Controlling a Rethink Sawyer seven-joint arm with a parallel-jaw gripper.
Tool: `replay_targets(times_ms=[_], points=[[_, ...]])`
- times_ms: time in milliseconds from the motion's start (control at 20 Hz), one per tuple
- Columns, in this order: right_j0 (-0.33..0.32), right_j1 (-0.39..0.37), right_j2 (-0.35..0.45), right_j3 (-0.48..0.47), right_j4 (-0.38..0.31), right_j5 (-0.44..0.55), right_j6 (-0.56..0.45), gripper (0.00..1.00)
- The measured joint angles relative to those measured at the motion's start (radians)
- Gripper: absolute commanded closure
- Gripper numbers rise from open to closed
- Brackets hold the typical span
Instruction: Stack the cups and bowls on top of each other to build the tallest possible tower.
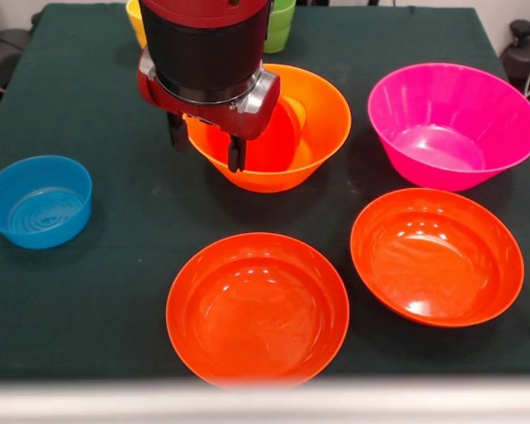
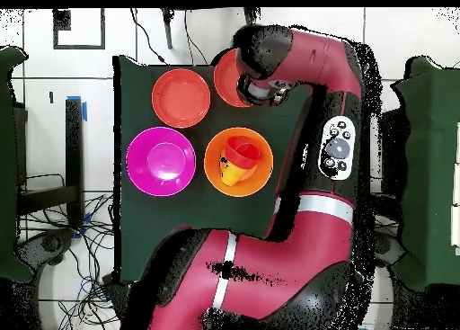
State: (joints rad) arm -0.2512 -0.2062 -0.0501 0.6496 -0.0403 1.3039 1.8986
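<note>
**Operator:** Bowls first, left to right from my front camera: the small blue bowl (image 1: 37, 200) sits alone on the bench (image 1: 124, 265). Then the near red-orange bowl (image 1: 257, 307), the large orange bowl (image 1: 283, 124) behind it, the second red-orange bowl (image 1: 436, 256), and the magenta bowl (image 1: 452, 124) far right.

**Observer:** Any tower yet?

**Operator:** Barely. From overhead, the large orange bowl holds a small red-orange cup (image 2: 241, 152) and a yellow cup (image 2: 232, 175) lying tipped beside it. A yellow cup (image 1: 135, 19) and a green cup (image 1: 281, 23) stand behind the arm.

**Observer:** And the gripper?

**Operator:** The gripper (image 1: 205, 141) hangs in front of the large orange bowl, fingers apart, holding nothing.

**Observer:** Risks?

**Operator:** I judge one finger (image 1: 236, 152) could catch the rim on descent and tip or shove the bowl. These glossy walls may also slip from a pinch, and the tilted cup inside would make anything stacked there lean.
</note>
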Motion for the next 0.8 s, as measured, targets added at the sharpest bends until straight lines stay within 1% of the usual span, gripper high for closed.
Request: replay_targets(times_ms=[250, 300, 450, 650, 800], points=[[0.000, -0.008, -0.007, 0.042, 0.021, 0.002, 0.000, 0.00], [0.001, -0.017, -0.012, 0.070, 0.027, 0.005, 0.000, 0.00], [0.003, -0.030, -0.019, 0.100, 0.031, 0.006, 0.000, 0.00], [0.017, -0.060, -0.065, 0.176, 0.041, 0.005, 0.013, 0.00], [0.026, -0.074, -0.096, 0.213, 0.047, 0.006, 0.035, 0.00]])
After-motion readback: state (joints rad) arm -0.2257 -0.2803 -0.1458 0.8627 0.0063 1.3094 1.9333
